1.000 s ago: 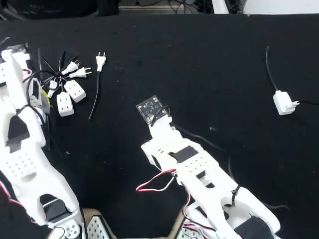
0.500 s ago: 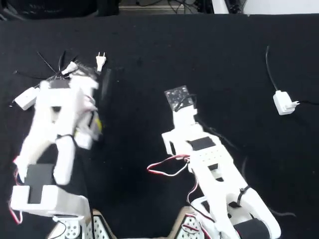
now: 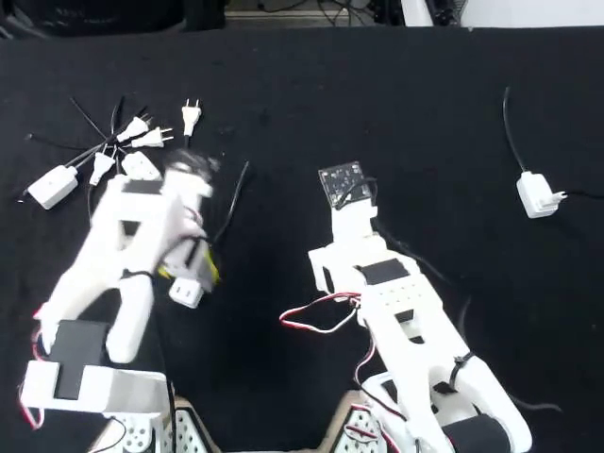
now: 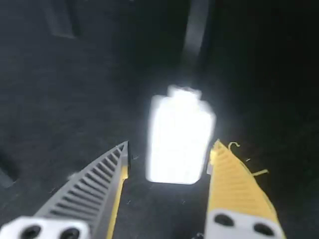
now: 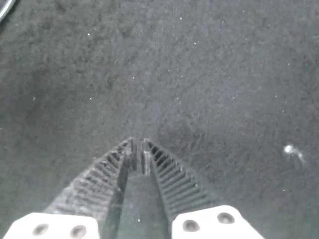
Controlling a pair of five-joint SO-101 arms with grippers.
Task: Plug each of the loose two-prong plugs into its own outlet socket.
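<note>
Now the left gripper (image 4: 170, 145) sits way further in than a second ago, jaws apart around the outlet socket (image 4: 179, 134). Light, slick plastic I reckon, so pinch its flat sides; right gripper (image 5: 137, 143) is closed, empty.

Table (image 3: 425, 113) — matte black cloth, evenly lit — ends at a far edge backed by cables (image 3: 344, 11) and a white panel (image 3: 528, 11).

The outlet socket (image 4: 179, 142) is plain white on the black tablecloth (image 3: 425, 113). The left gripper (image 4: 169, 147) has a yellow finger (image 4: 234, 184) and a grey ribbed finger (image 4: 94, 189). Upper left in the high view, white plugs (image 3: 135, 125) trail black cords (image 3: 87, 115).
</note>
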